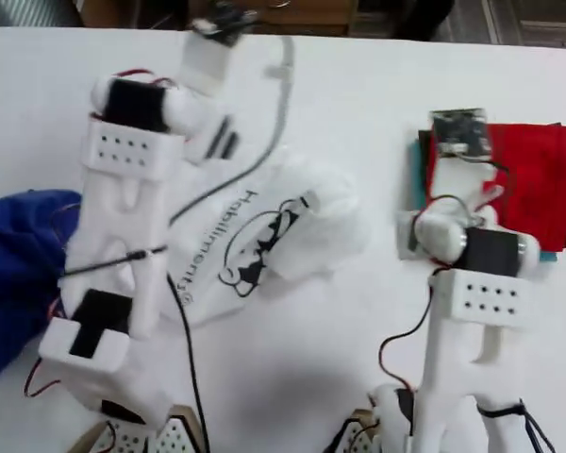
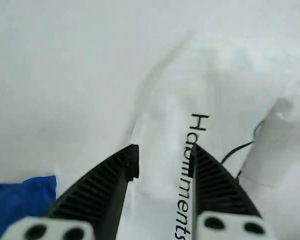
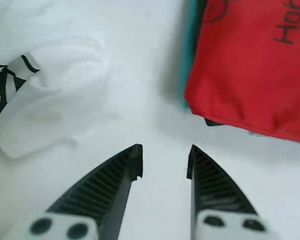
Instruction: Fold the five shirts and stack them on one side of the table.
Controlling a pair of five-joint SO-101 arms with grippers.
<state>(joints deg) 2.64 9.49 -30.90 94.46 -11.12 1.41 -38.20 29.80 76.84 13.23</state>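
A white shirt (image 1: 292, 236) with black print lies crumpled mid-table. My left gripper (image 1: 224, 142) is at its far-left edge. In the left wrist view the left gripper (image 2: 162, 160) is open, its jaws straddling the edge of the white shirt (image 2: 220, 95) near the lettering. A blue shirt (image 1: 14, 264) lies bunched at the table's left edge, and a corner of it, the blue shirt (image 2: 17, 202), lies near the gripper. A folded red shirt (image 1: 538, 179) tops a stack at the right, over teal and dark layers. My right gripper (image 3: 165, 160) is open above bare table between the white shirt (image 3: 50, 95) and the red shirt (image 3: 250, 70).
The white table (image 1: 358, 85) has free room along its far side and at the front middle. Black cables (image 1: 184, 330) run from the left arm across the white shirt. The right arm's camera board (image 1: 462, 132) overhangs the left edge of the stack.
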